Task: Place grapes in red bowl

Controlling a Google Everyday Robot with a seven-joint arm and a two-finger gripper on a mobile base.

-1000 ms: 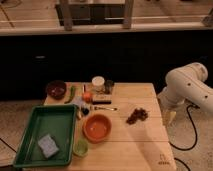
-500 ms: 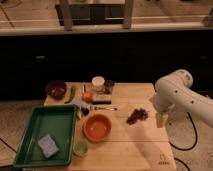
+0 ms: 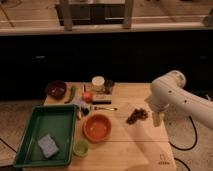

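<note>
The arm (image 3: 172, 92) has swung to the table (image 3: 135, 149)'s right edge — gripper (image 3: 157, 119), fingers spread, beside the grapes (image 3: 137, 116); centre over the cluster before closing.

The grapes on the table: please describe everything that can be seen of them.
The grapes are a small, lumpy bunch, dark purple-brown. They lie on the light wooden table, in its right half, to the right of the red bowl and apart from it. Single berries and any stem cannot be made out. Only the table seems to touch them. The pincer hangs just to their right, near the table's edge, open and holding nothing.
</note>
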